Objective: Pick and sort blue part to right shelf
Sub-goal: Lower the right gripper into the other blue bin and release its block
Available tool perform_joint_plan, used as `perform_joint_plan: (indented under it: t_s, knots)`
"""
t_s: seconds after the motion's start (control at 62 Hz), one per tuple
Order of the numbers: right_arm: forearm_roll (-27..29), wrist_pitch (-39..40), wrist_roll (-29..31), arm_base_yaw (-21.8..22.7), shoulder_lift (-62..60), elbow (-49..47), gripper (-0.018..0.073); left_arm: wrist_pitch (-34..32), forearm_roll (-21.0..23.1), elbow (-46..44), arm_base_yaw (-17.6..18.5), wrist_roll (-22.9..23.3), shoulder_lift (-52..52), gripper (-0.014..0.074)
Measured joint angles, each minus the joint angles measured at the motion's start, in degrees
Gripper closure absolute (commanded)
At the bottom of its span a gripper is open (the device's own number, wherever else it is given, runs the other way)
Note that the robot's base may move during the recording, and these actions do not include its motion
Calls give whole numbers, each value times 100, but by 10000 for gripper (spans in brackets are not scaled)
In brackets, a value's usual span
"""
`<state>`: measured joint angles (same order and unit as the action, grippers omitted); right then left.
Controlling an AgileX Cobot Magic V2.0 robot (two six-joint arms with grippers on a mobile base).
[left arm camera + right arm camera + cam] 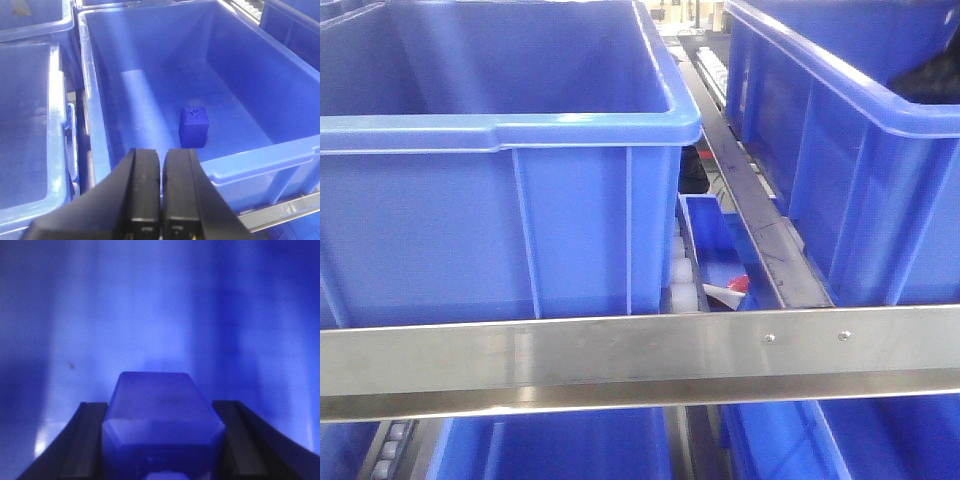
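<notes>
Clamped between the two dark fingers (pixel 90 440) of the right gripper (pixel 162 445) sits a blue part (pixel 162 415), filling the gap from pad to pad. Its long axis runs straight ahead of the gripper, away from the wrist, with a flat pale face turned upward; which end carries the knob cannot be told. Beyond it the right wrist view shows only blurred blue surface.

Over in the left wrist view, the left gripper (pixel 161 200) has its black fingers pressed together with just a thin slit between them and nothing held. Just ahead of those fingertips and below them, past the near rim of a large open blue bin (pixel 250 167), a second blue part (pixel 193 127) stands upright on the bin floor, knob on top, slightly right of the gripper's centre line. More blue bins (pixel 30 140) flank it to the left.

From the front view, the right shelf (pixel 640 355) shows its flat steel front rail, with white rollers (pixel 682 270) and a small blue tray (pixel 720 250) in the gap between two big bins.
</notes>
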<state>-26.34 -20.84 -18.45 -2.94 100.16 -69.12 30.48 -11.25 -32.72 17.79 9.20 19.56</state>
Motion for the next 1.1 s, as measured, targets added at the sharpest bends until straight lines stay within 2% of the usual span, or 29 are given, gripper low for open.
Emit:
perform_joint_plan:
  t_s: [0.097,0.322,0.516,0.596,0.645,0.887,1.096]
  knots:
    - [-51,35,10,0,114,-16,268,0,0,0,0,0,0,471]
    - [-62,47,-13,0,124,-31,-6,0,0,0,0,0,0,471]
    - [-62,-263,-25,0,124,-184,-3,0,0,0,0,0,0,471]
    - [-62,-375,-35,0,6,-226,38,0,0,0,0,0,0,471]
    - [-51,-421,-35,0,-113,-226,92,0,0,0,0,0,0,471]
    - [424,-620,-35,0,-1281,-225,542,0,0,0,0,0,0,471]
    - [658,-623,-35,0,-2506,382,526,0,0,0,0,0,0,471]
